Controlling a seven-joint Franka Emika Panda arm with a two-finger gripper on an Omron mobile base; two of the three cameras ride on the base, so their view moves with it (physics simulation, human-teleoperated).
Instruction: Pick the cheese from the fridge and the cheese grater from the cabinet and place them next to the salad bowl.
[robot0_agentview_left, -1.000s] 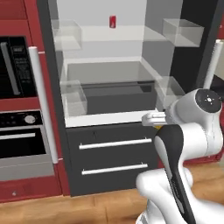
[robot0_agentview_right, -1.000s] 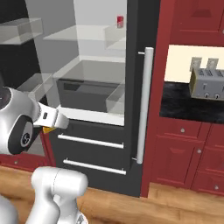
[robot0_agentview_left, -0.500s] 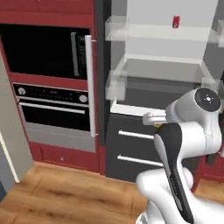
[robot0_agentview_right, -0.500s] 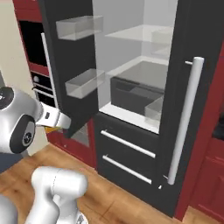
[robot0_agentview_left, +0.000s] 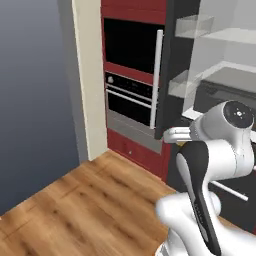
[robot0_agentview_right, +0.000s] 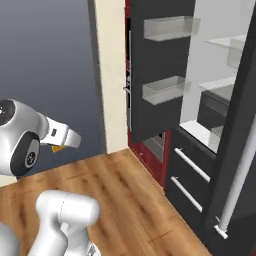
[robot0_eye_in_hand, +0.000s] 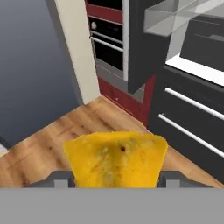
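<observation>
Off to the right of the left base view stands the fridge (robot0_agentview_left: 220, 75), its door swung open beside the black built-in oven (robot0_agentview_left: 131, 75); the white arm folds low in front of it, and a sliver of orange shows under the wrist, though the gripper itself is too hidden to read from this side

From the right base view, the cheese (robot0_agentview_right: 58, 148) peeks out as a small yellow-orange tip just below the white wrist, held well above the wooden floor (robot0_agentview_right: 125, 200) and well apart from the fridge's open door and its clear door bins

Along the hand view, the wedge of cheese fills the lower middle, sitting right between the two finger tips of the gripper (robot0_eye_in_hand: 114, 177), which are clamped on its flanks; the oven and the fridge drawers lie beyond it

My judgement: the cheese is out of the fridge and on its way to the salad bowl. The hold looks shallow, with most of the wedge standing beyond the tips, so a sharp swing or turn of the base could let it twist or slip to the floor
</observation>
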